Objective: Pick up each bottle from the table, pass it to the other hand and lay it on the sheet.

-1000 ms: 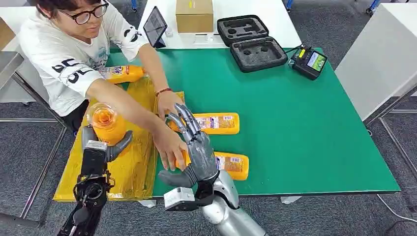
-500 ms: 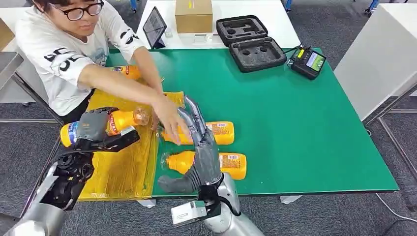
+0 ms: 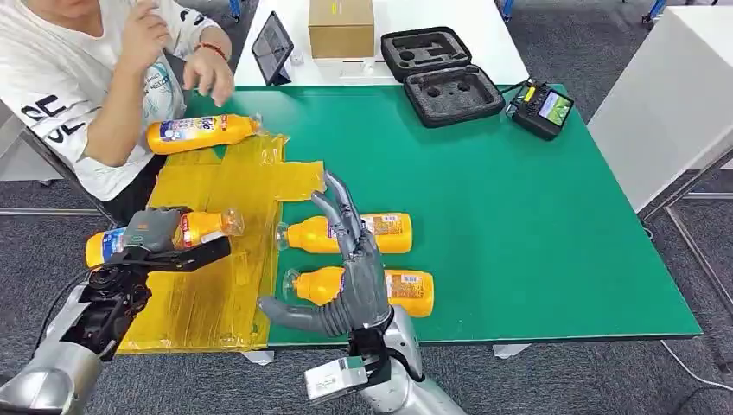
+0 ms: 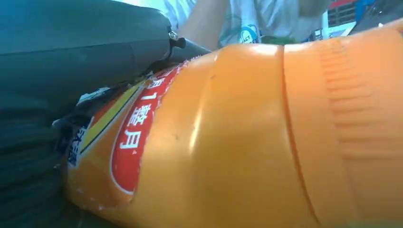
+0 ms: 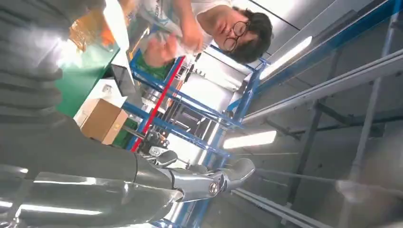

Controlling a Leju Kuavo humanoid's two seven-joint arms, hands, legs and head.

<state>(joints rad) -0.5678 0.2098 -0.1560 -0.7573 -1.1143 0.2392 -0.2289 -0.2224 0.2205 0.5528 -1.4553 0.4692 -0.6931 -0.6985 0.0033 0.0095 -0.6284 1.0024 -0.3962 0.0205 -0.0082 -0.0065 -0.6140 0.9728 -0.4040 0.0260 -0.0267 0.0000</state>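
Note:
My left hand [image 3: 154,235] grips an orange bottle [image 3: 197,228] lying sideways just above the left part of the yellow sheet [image 3: 226,285]; the left wrist view shows that bottle [image 4: 247,137] close up against the hand's dark fingers [image 4: 28,156]. My right hand [image 3: 350,268] is open with fingers spread, raised over two orange bottles on the green table [image 3: 519,225]: a farther one [image 3: 387,232] and a nearer one [image 3: 408,289]. Another orange bottle [image 3: 200,132] lies at the sheet's far end.
A person [image 3: 78,78] sits at the table's far left with both hands raised near the far bottle. A black foam case [image 3: 442,73], a controller [image 3: 542,108], a tablet [image 3: 272,47] and a cardboard box [image 3: 341,26] stand at the back.
The person's arms have drawn back from the two table bottles to the far left. My left hand has lowered its bottle a lot and moved it sideways over the sheet. My right hand stayed almost in place.

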